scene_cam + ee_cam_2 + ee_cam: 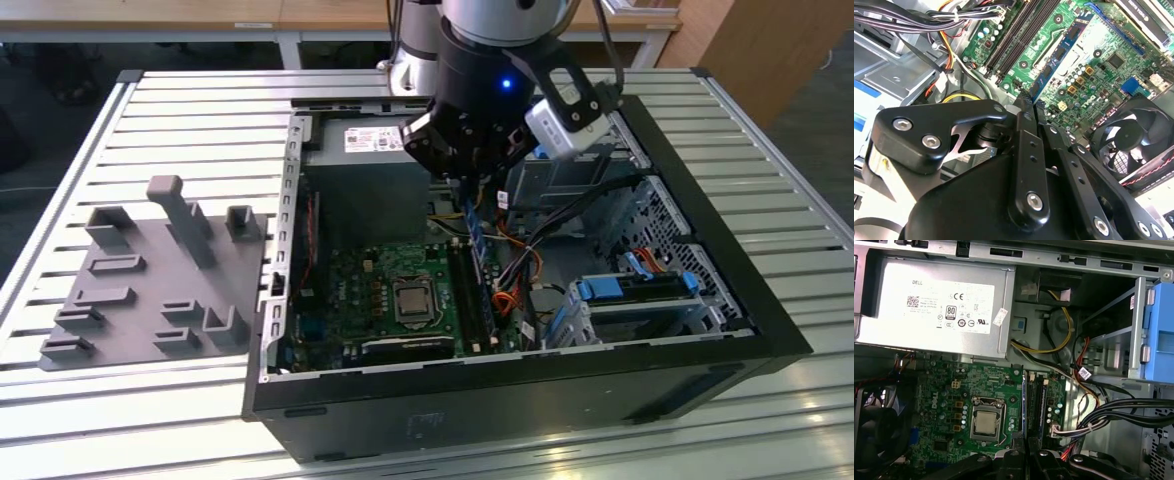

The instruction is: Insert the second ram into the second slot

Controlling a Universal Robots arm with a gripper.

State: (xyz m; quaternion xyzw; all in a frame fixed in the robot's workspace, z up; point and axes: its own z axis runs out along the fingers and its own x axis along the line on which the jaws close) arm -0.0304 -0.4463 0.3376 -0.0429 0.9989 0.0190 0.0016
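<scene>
1. Black angular gripper (466, 178) clamps the second ram (475, 230), a thin blue stick with flat dark chips.
2. It hangs inside the open case (507, 400), over long dark slots (463, 295) on the green motherboard (350, 290).

Your silver-and-black arm (497, 60) comes straight down, wrist vertical. Your black tool (467, 175) points downward, its fingers (1024, 145) drawn close together and pinched on the thin blue circuit-board stick (475, 225), which hangs on edge beneath them.
</scene>
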